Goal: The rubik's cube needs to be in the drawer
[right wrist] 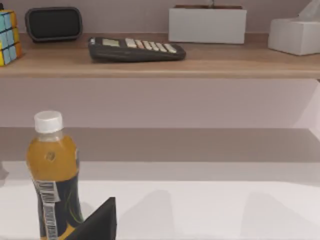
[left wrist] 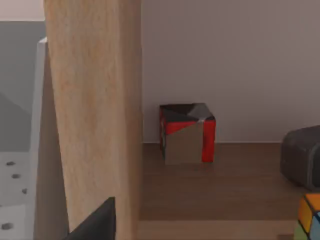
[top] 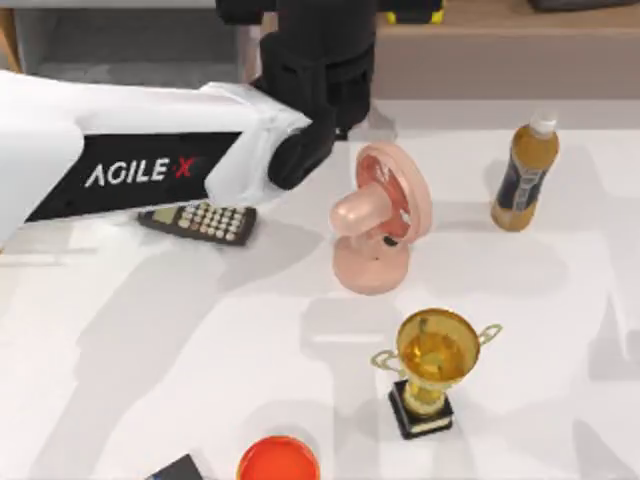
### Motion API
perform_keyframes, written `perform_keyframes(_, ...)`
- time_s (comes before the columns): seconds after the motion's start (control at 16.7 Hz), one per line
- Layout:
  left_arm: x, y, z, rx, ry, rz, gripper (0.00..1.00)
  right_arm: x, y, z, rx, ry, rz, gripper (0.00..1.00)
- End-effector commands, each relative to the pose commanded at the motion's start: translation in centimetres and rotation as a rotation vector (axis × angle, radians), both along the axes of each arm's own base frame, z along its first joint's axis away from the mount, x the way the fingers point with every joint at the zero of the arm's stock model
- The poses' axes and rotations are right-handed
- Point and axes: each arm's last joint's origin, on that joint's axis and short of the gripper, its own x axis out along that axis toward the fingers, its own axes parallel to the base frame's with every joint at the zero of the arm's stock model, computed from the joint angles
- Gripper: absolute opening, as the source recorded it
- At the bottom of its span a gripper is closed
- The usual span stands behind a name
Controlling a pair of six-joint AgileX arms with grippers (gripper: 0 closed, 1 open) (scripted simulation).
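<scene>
Sitting on the long brown shelf (right wrist: 200, 62), the rubik's cube (right wrist: 9, 37) is showing blue, yellow and orange tiles in the right wrist view, just beside a black rounded device (right wrist: 53, 23). The left wrist view is catching one corner of the cube (left wrist: 310, 217) on the same wooden board, near a dark grey object (left wrist: 302, 157) and well apart from a red and black box (left wrist: 187, 132) standing against the back wall. The cube is lying outside the drawer (left wrist: 95, 115), whose tan front panel is rising between the camera and the grey interior.

From above, the drawer's grey inside (top: 130, 45) is occupying the upper left of the frame. The left arm is crossing from the left edge, and the left gripper (top: 325, 15) is reaching toward the shelf (top: 480, 40) at top centre; its grasp cannot be told. A dark wedge of the right gripper (right wrist: 95, 225) is showing beside the orange bottle (right wrist: 52, 175); its state cannot be told either.

On the white table (top: 150, 380), a calculator (top: 200, 220) is lying partly under the left arm, a pink fan (top: 380, 215) is standing at centre, the bottle (top: 525, 175) at upper right, a gold trophy (top: 430, 370) at lower centre, and a red bowl (top: 278, 460) at the bottom edge. The right wrist view is adding a second calculator (right wrist: 135, 50), a white box (right wrist: 207, 24) and a tissue box (right wrist: 295, 35) on the shelf.
</scene>
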Motion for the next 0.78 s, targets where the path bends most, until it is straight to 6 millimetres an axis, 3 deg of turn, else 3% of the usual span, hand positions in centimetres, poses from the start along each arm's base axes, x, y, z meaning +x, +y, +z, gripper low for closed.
perform_keyframes(0.18, 1.2, -5.2, -5.0, 0.008, 0.005, 0.005, 1.0, 0.0, 0.0, 0.0, 0.0, 0.0, 0.0, 1.0)
perform_keyframes(0.36, 1.4, -8.1, -8.4, 0.008, 0.003, 0.012, 1.0, 0.0, 0.0, 0.0, 0.0, 0.0, 0.0, 1.0)
perform_keyframes(0.48, 1.4, -8.8, -9.4, 0.008, 0.002, 0.017, 1.0, 0.0, 0.0, 0.0, 0.0, 0.0, 0.0, 1.0)
perform_keyframes(0.78, 1.5, -8.6, -9.6, 0.012, 0.006, 0.02, 1.0, 0.0, 0.0, 0.0, 0.0, 0.0, 0.0, 1.0)
